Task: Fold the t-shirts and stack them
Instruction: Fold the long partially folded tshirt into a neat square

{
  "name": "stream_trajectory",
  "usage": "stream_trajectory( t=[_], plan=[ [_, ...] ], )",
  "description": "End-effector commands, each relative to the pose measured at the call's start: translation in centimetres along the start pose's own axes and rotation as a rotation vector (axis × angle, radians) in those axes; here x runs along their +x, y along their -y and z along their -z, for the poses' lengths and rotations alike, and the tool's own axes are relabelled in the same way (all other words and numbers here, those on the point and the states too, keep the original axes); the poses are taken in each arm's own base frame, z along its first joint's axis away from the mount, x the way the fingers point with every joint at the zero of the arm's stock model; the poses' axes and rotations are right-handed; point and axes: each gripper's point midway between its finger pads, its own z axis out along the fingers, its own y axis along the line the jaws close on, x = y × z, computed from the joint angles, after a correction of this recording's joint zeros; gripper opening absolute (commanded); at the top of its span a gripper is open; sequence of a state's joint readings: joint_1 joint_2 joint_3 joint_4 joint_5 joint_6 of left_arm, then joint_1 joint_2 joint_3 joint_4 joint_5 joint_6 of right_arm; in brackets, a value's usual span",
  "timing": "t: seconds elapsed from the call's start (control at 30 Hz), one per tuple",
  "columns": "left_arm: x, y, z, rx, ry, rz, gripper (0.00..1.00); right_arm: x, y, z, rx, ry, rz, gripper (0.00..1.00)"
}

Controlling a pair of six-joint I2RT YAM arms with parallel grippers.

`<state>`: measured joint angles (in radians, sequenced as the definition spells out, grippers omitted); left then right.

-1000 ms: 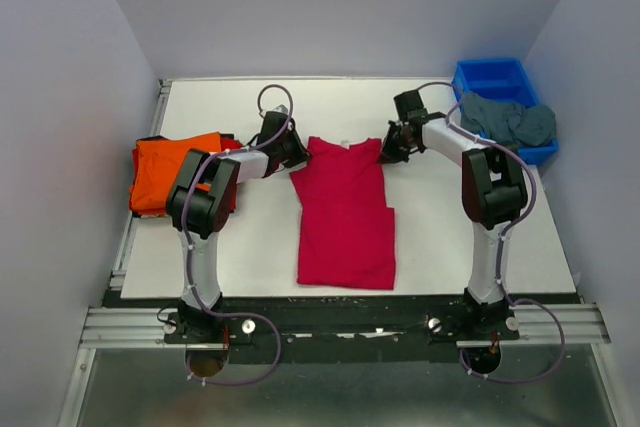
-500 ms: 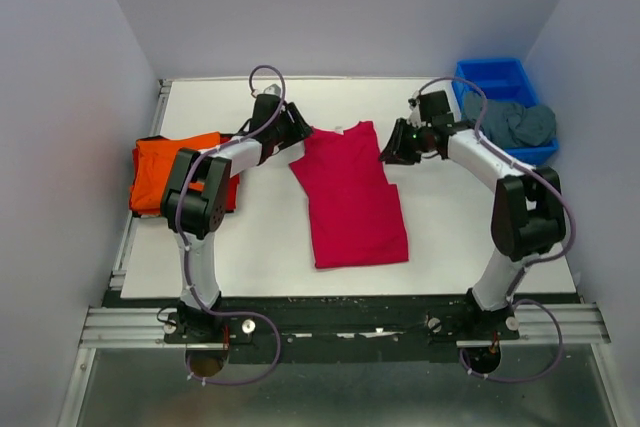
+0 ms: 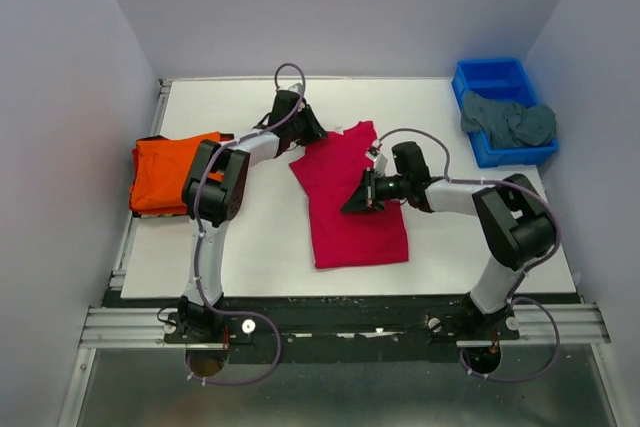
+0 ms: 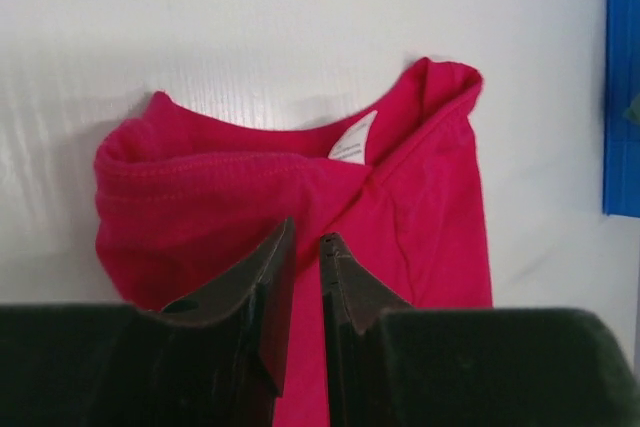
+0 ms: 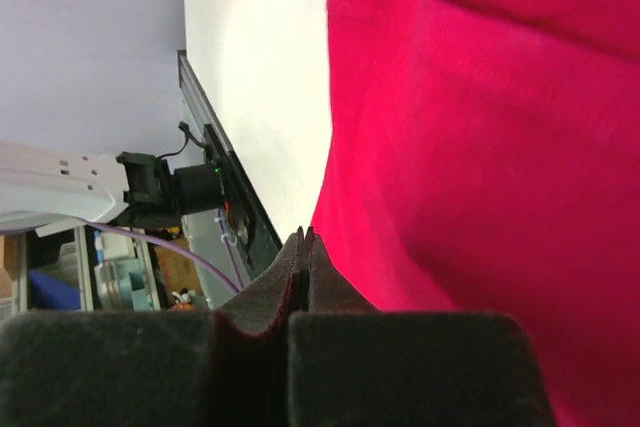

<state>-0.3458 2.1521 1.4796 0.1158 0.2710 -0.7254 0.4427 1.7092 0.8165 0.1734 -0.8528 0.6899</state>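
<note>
Orange t-shirt (image 3: 172,173): folded, at 9 o'clock on the tabletop (image 3: 250,247), lying as it did a second ago.
Left end effector (image 4: 307,229): at the collar end of the crimson-pink t-shirt (image 3: 355,212), a little further toward 3 o'clock than half a second ago. The jaws are almost together with only a thin slit between them. Creases in the cloth run beneath the tips, but it grips no fold there.
Crimson-pink t-shirt: folded lengthwise at the tabletop's centre, collar toward 12 o'clock, hem toward 6. Its place matches half a second ago.
Right end effector (image 5: 303,235): half a second ago it was off the shirt's 1 o'clock corner. It now lies low across the shirt's middle, pointing toward 8 o'clock. The fingers are pressed fully together, and I cannot tell whether cloth is pinched between them.
Blue bin (image 3: 497,77): at 2 o'clock, with the grey-teal t-shirt (image 3: 510,120) heaped inside it.
Left wrist only: a white neck label (image 4: 351,139) inside the collar.
Right wrist only: the closed tips meet the shirt's edge, with the black rail (image 5: 235,217) beyond.
</note>
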Motion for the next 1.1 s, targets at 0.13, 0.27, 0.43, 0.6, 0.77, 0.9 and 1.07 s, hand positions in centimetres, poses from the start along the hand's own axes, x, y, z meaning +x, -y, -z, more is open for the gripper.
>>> stream_trajectory(
  t=[0.13,0.27,0.43,0.6,0.77,0.9,1.07],
  plan=[
    [2.7,-3.8,-4.2,-0.126,-0.159,0.031,0.29,1.8,3.0,-5.3,-0.083,-0.071,-0.078,0.01],
    [2.4,-4.5,-5.1,-0.154,-0.158,0.024,0.29,2.1,5.5,-6.1,0.018,-0.097,-0.141,0.01],
    [1.5,-4.2,-6.1,-0.141,-0.147,0.014,0.28,1.2,1.3,-3.5,0.007,-0.058,0.0,0.01],
    [0.9,-3.9,-6.6,-0.129,-0.141,0.002,0.28,3.7,-2.1,-1.2,-0.039,-0.052,0.066,0.01],
    [0.7,-3.5,-6.8,-0.104,-0.132,-0.003,0.28,6.9,0.0,-2.7,-0.04,-0.096,-0.009,0.01],
    [0.2,-3.1,-7.1,-0.09,-0.127,-0.013,0.28,8.4,2.8,-4.1,-0.032,-0.125,-0.077,0.01],
    [-1.0,-1.9,-7.3,-0.062,-0.112,-0.019,0.28,8.5,4.2,-4.8,0.007,-0.143,-0.097,0.01]
  ],
)
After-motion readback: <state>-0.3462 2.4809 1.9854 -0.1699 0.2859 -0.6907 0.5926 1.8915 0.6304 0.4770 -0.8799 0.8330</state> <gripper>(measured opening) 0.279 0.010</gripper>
